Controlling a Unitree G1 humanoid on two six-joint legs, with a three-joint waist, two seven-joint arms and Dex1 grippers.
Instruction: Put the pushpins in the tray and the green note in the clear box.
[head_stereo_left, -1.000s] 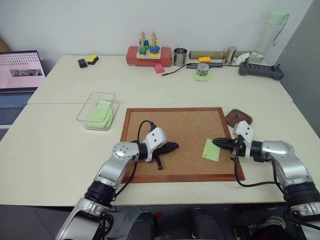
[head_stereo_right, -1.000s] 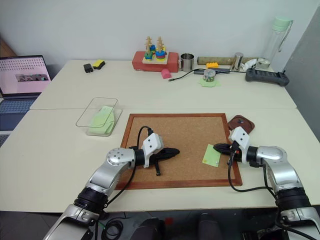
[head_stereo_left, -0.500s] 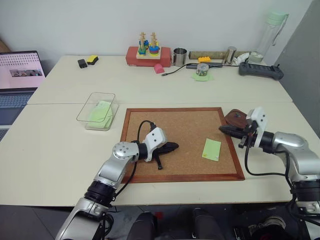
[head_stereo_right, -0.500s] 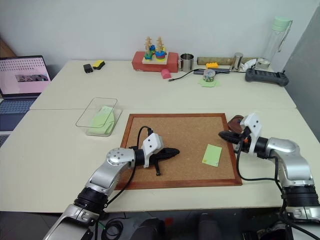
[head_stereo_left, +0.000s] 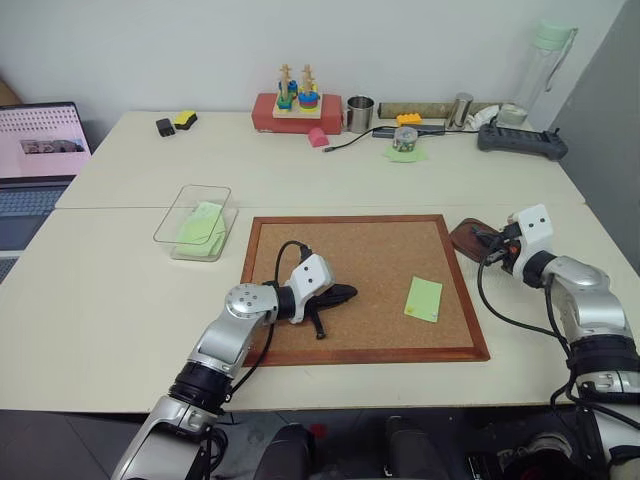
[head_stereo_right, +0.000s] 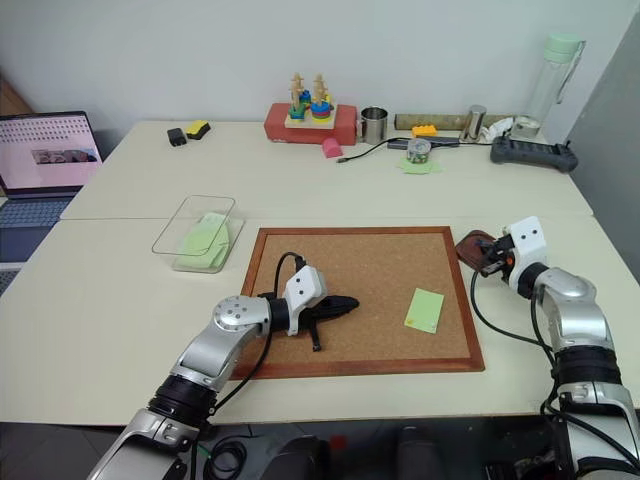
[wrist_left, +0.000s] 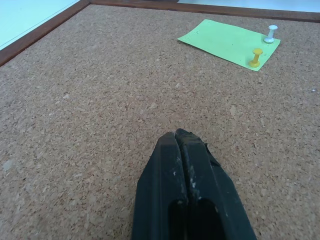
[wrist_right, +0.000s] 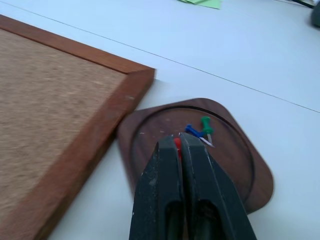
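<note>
A red pushpin (wrist_right: 177, 145) sits pinched between the nearly closed fingers of the right gripper (wrist_right: 180, 142), which hangs over the dark brown tray (wrist_right: 240, 172) just right of the corkboard (head_stereo_left: 350, 262). A blue pin (wrist_right: 190, 130) and a green pin (wrist_right: 206, 123) lie in the tray. The left gripper (wrist_left: 181, 136) is fully closed and holds nothing, low over the cork near the board's middle. The green note (head_stereo_left: 423, 298) lies on the board's right part, fixed by a white pin (wrist_left: 270, 33) and a yellow pin (wrist_left: 256, 56). The clear box (head_stereo_left: 193, 222) rests on the tabletop (head_stereo_left: 110, 290) left of the board.
</note>
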